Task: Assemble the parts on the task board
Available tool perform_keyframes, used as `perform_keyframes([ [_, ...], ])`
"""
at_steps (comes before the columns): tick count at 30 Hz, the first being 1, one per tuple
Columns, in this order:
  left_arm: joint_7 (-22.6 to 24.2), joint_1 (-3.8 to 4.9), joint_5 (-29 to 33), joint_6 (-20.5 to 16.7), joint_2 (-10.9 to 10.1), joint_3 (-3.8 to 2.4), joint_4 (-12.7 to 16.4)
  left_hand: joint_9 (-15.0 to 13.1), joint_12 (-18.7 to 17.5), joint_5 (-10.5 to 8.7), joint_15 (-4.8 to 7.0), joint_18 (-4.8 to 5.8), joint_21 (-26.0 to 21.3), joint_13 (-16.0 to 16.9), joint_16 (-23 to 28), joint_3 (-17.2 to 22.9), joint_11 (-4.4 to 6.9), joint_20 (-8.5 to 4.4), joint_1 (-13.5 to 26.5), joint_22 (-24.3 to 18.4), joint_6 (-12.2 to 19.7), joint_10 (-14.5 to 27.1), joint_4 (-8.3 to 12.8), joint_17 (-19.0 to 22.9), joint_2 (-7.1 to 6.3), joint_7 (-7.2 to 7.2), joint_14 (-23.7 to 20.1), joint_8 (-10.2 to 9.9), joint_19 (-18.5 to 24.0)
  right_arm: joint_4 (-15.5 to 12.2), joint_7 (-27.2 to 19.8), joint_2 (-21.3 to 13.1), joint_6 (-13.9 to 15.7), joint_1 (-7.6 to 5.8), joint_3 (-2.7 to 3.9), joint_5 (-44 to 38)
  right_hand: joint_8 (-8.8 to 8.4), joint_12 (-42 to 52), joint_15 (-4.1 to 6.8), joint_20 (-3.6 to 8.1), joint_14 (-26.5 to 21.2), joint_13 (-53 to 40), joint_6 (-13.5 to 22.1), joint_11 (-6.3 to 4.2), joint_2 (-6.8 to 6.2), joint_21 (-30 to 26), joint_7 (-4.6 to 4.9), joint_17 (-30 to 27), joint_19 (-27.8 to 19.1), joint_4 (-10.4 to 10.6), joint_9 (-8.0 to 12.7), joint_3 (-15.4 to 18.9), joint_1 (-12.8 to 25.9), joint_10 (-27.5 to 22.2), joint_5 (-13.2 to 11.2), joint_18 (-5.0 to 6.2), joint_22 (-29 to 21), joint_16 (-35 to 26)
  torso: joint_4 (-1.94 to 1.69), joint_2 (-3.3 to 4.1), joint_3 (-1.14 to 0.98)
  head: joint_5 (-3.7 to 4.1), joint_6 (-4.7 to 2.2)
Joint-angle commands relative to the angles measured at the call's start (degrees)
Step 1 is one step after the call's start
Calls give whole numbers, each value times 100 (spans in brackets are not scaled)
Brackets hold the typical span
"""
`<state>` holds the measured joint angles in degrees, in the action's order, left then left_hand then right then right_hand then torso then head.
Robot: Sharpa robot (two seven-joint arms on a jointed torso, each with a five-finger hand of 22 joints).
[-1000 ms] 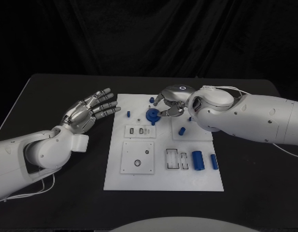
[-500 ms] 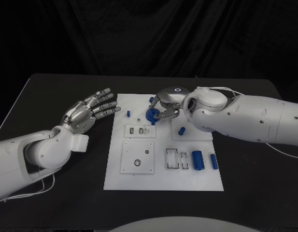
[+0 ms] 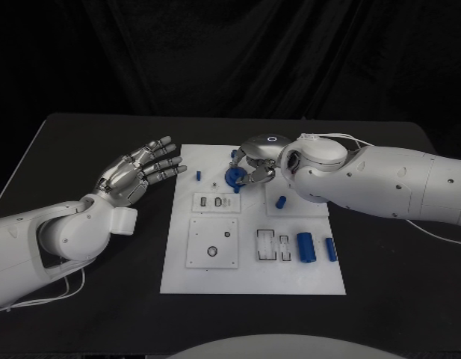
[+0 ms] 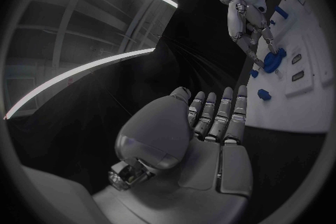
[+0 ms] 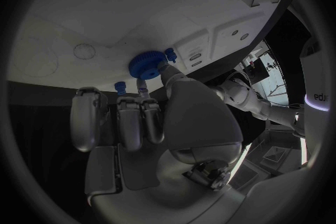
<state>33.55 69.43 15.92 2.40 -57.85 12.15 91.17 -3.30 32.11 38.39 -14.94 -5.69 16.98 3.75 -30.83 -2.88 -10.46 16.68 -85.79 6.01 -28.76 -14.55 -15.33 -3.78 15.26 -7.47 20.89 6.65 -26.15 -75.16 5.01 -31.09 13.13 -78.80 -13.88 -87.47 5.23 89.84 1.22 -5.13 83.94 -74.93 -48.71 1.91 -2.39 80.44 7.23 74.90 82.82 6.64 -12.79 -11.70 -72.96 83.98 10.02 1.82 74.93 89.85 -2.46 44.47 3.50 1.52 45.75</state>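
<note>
The board (image 3: 254,278) lies flat in the middle of the black table (image 3: 69,142). The right hand (image 3: 258,158) is down over the board's far end, fingers curled round a round blue disc (image 3: 234,176); in the right wrist view the fingertips (image 5: 142,88) touch the disc (image 5: 147,64) from its side, so the hand pinches it. The disc sits just above or on the white surface (which of the 2 I cannot tell).

The left hand (image 3: 135,171) hovers over the table just beside the board's left edge, palm facing sideways, fingers spread and straight, holding nothing. The left wrist view shows the same: the left hand (image 4: 210,140) open, with the right hand (image 4: 246,22) and the disc (image 4: 273,59) beyond it over the board (image 4: 302,101).

Other blue parts lie on the board. A small peg (image 3: 198,176) stands near the far left edge, and another small peg (image 3: 234,155) stands at the far end, just beside the right hand. A short piece (image 3: 281,202) rests on the raised white plate at the right, close under the right arm. Nearer the robot, 2 cylinders (image 3: 305,248) lie side by side at the right edge, next to a slotted block (image 3: 273,245). 2 more white blocks with holes sit on the left half, the smaller (image 3: 216,203) above the larger (image 3: 213,243).
</note>
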Motion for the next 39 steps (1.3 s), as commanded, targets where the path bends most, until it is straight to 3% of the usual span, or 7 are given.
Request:
perform_keyframes([
  [1, 29, -8, 19, 71, 14, -5, 4, -2, 22, 12, -26, 37, 17, 8, -33, 33, -53, -17, -51, -7, -11, -6, -9, -1, -19, -40, -5, -7, 36, 19, 132, 10, -187, 35, -12, -12, 43, 16, -46, -42, 606, -1507, -98, 49, 56, -24, 8, 1510, -13, -5, -14, 45, -43, 602, 66, 90, 1145, 15, 1, -1, -1, 1, 11],
  [3, 27, -8, 19, 73, 15, -5, 4, -2, 23, 10, -27, 37, 18, 8, -36, 51, -55, -18, -51, -7, -9, -6, -6, -1, -27, -41, -7, -8, 37, 22, 134, 12, -198, 37, -12, -12, 47, 16, -47, -44, 606, -1507, -111, 51, 57, -23, 9, 1510, -13, -6, -14, 46, -46, 602, 77, 90, 1146, 15, -1, -1, 0, 1, 16],
  [5, 24, -8, 19, 76, 16, -5, 3, -2, 23, 10, -27, 37, 18, 8, -36, 51, -55, -18, -51, -7, -9, -6, -6, -1, -27, -41, -7, -8, 37, 25, 141, 11, -209, 39, -12, -12, 71, 16, -55, -54, 606, -1507, -222, 58, 58, -26, 13, 1510, -10, -48, -11, 21, -117, 602, 352, 90, 1147, 15, -1, -1, -1, -3, 19],
  [11, 17, -9, 19, 76, 12, -5, 1, -2, 23, 10, -27, 37, 18, 8, -36, 51, -55, -18, -51, -7, -9, -6, -6, -1, -27, -41, -7, -8, 37, 47, 167, 2, -226, 42, -12, -12, 134, 16, -70, -64, 606, -1507, -453, 78, 46, -34, 14, 1510, -11, -168, -36, -64, -266, 602, 756, 91, 1147, 15, 3, 0, -2, -13, 21],
  [14, 15, -9, 19, 79, 12, -5, -1, -2, 23, 10, -27, 37, 18, 8, -36, 51, -55, -18, -51, -7, -9, -6, -6, -1, -27, -41, -7, -8, 37, 54, 144, -8, -163, 43, -12, -12, 231, 16, -100, -87, 606, -1507, -683, 115, 36, -36, 6, 1510, -9, -290, -107, -154, -392, 602, 1097, 90, 1148, 15, 4, 1, -2, -20, 20],
  [19, 11, -10, 19, 81, 14, -5, -3, -2, 23, 10, -27, 37, 18, 8, -36, 51, -55, -18, -51, -7, -9, -6, -6, -1, -27, -41, -7, -8, 37, 51, 67, -35, 55, 42, -12, -12, 407, 16, -104, -102, 606, -1507, -964, 111, 69, -10, -33, 1510, 11, -407, -256, -230, -496, 602, 1339, 84, 1157, 15, 3, 1, -4, -39, 14],
  [39, 0, -12, 19, 75, -22, -5, 2, -2, 25, 8, -28, 39, 20, 7, -43, 85, -55, -17, -50, -6, -14, -4, -4, -1, -35, -46, -9, -7, 39, -160, -79, -314, 744, -63, 12, -12, 584, 16, -34, -45, 606, -1507, -1083, 29, 98, 107, -125, 1510, 100, -445, -521, -181, -443, 602, 1223, 55, 1198, 15, 4, 0, 1, -100, 20],
])
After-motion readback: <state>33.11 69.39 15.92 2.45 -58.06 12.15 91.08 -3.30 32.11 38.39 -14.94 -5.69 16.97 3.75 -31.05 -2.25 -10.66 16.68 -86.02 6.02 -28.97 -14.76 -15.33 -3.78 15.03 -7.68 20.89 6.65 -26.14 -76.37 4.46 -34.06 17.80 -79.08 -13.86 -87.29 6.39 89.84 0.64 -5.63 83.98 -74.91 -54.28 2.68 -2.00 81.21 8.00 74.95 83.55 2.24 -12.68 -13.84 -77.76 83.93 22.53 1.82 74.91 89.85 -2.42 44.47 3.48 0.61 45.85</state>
